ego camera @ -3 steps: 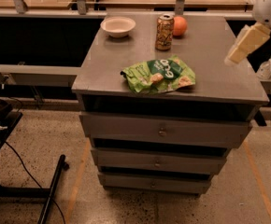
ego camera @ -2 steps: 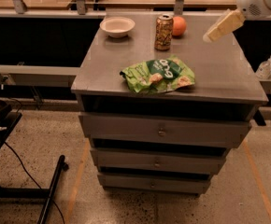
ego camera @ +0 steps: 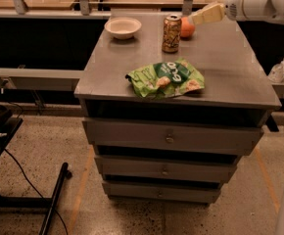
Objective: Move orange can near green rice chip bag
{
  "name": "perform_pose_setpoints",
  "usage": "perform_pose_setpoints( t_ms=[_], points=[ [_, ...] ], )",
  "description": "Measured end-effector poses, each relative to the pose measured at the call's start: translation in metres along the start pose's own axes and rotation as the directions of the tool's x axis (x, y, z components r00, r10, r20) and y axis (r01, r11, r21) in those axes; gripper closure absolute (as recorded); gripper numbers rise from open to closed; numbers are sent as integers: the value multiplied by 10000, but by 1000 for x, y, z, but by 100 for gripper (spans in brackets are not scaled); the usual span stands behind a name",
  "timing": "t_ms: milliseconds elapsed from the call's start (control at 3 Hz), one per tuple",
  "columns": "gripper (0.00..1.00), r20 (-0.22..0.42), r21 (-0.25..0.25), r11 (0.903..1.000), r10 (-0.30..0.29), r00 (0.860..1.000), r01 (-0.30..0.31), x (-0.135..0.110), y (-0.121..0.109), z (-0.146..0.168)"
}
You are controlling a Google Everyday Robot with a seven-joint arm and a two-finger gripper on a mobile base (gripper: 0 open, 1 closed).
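Note:
The orange can (ego camera: 172,33) stands upright at the back of the grey cabinet top (ego camera: 230,67), tan-gold with dark print and a silver top. The green rice chip bag (ego camera: 166,79) lies flat near the front edge, a little in front of the can. My gripper (ego camera: 197,18) reaches in from the upper right on a white arm and hangs just right of the can's top, over the round orange fruit (ego camera: 186,28).
A white bowl (ego camera: 123,27) sits at the back left of the cabinet top. The cabinet has several drawers (ego camera: 170,139) below. A hand sanitizer bottle (ego camera: 278,71) stands on a ledge to the right. A black stand leg (ego camera: 54,199) lies on the floor at left.
My gripper has swung left and back from the cabinet's right side to just beside the can's top. The can, bag, bowl and fruit have not moved.

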State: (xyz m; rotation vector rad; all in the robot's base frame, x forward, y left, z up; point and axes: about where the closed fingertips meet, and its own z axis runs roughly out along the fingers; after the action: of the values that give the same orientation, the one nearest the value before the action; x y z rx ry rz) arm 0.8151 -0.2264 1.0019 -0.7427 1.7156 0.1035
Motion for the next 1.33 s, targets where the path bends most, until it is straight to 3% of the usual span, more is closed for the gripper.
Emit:
perform_pose_setpoints(
  t_ms=[333,667,1000,1333],
  points=[
    [0,564,634,9781,1947,9792,-1981,11,-8,21],
    [0,931,382,9411,3313,9389,-3358,26,1,45],
    [0,931,380,9411,3313,9389,-3359,26,2,45],
    [0,926,-419,9442,3292,9397,-3266,26,20,51]
  ],
)
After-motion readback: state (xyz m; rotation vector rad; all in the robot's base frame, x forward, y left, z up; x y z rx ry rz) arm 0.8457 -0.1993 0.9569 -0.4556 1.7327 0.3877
